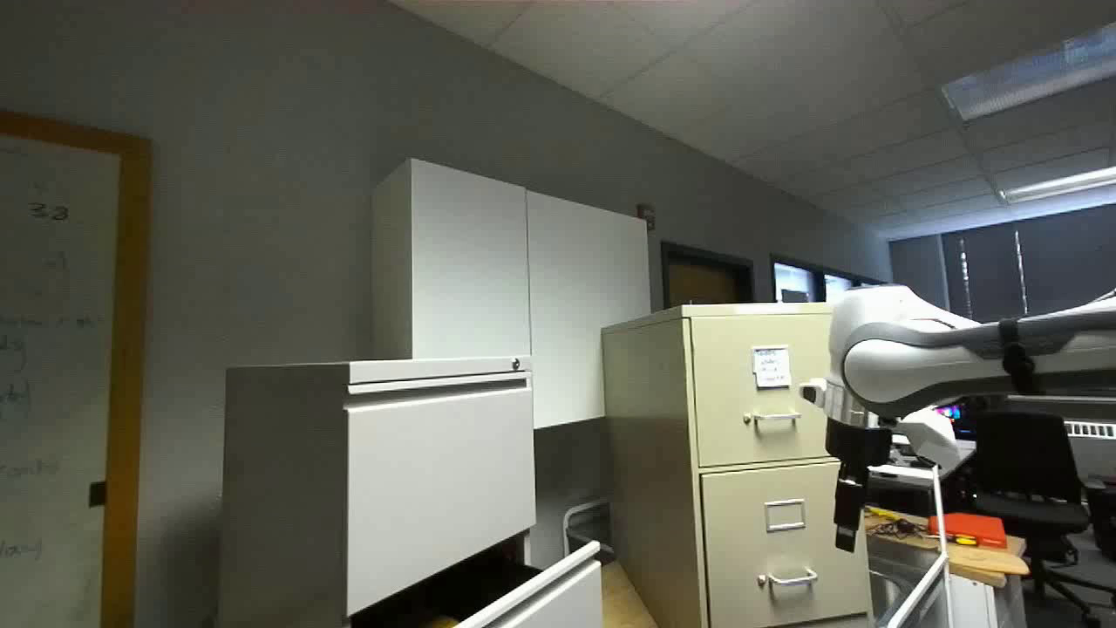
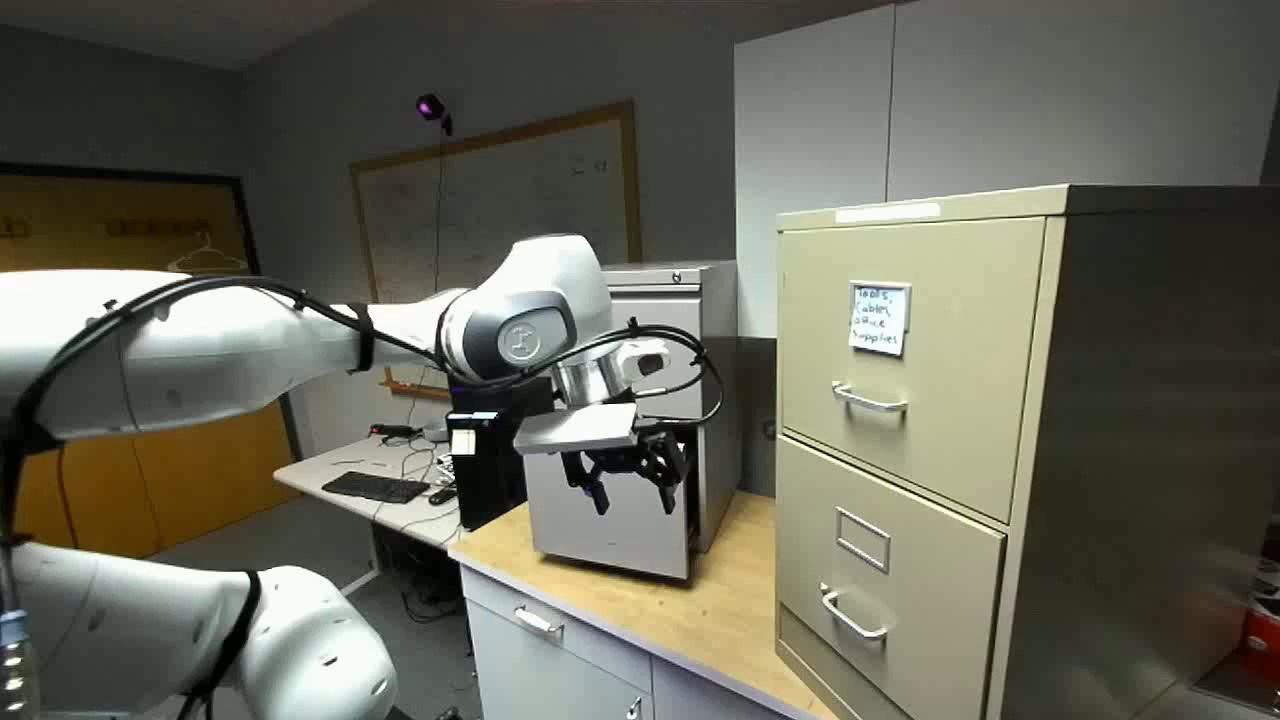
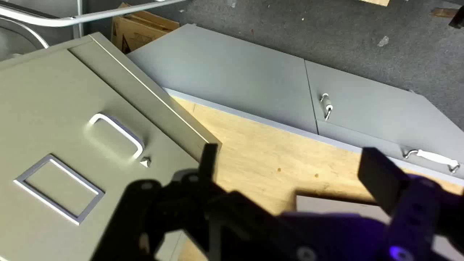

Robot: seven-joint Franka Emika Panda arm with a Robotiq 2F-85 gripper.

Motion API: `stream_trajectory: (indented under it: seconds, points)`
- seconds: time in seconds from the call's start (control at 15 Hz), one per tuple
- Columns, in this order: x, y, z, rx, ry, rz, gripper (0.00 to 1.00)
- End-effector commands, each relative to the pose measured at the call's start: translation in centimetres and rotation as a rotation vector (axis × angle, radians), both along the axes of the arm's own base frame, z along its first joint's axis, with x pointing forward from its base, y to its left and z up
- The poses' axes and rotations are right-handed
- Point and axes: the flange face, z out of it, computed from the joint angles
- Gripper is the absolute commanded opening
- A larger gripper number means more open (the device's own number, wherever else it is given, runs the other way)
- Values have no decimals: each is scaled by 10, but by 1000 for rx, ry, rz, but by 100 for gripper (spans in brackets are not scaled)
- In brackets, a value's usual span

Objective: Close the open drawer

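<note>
The open drawer [image 1: 558, 597] is pale grey-white and juts out from the bottom of the grey lateral cabinet [image 1: 436, 488]. Its straight top rim and dark inside show in an exterior view. Its front also shows in an exterior view [image 2: 590, 535], with the upper part behind my gripper and wrist. In the wrist view a strip of the drawer [image 3: 333, 204] shows, mostly hidden by the gripper body. My gripper [image 2: 635, 503] is open and empty, fingers pointing down, in front of the drawer and apart from it. In the wrist view the gripper [image 3: 290, 149] has its fingers wide apart.
A beige tall cabinet [image 2: 910, 370] with handled drawers stands beside the lateral cabinet; it also shows in the wrist view [image 3: 47, 119]. Both stand on a wooden counter [image 2: 720, 600] over grey cupboards [image 2: 560, 640]. A desk [image 2: 345, 470] with a keyboard lies beyond the arm.
</note>
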Motion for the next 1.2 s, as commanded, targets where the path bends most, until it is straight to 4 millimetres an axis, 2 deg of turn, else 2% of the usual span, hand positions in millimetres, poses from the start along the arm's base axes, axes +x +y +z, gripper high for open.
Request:
stream_trajectory:
  seconds: [0.0,0.67,1.13]
  points:
    - [0,0,1,0,1,0,100]
    - [0,0,1,3,-2,1,100]
    - [18,13,11,46,-62,-16,100]
